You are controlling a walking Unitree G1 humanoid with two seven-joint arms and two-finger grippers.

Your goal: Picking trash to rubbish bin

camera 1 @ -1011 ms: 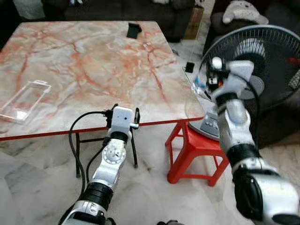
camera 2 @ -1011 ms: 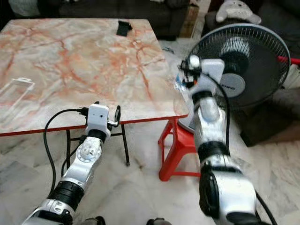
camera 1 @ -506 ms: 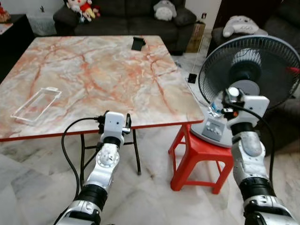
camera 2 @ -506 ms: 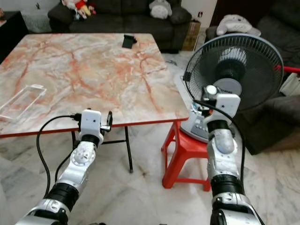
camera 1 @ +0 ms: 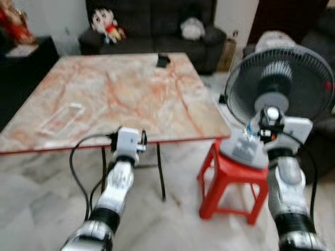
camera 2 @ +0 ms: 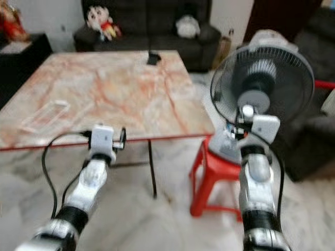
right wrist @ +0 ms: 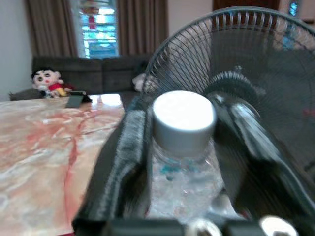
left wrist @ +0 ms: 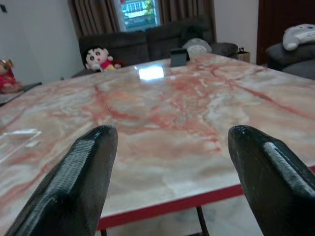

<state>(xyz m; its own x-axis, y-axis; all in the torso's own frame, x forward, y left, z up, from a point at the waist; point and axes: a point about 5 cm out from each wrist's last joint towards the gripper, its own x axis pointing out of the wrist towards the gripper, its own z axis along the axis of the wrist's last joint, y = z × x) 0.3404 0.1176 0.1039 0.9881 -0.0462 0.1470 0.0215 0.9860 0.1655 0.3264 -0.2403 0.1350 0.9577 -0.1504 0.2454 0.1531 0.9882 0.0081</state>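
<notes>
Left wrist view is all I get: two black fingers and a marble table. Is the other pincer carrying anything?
Observer: Yes, the right pincer is shut on a clear plastic bottle with a white cap.
Operator: Where is that arm?
Observer: Raised in front of a standing fan that sits on a red stool, beside the table.
Operator: Any more trash on the table?
Observer: A clear plastic package lies near the table's left edge, ahead of the open left pincer.
Operator: Can you see a bin?
Observer: I cannot make one out.
</notes>
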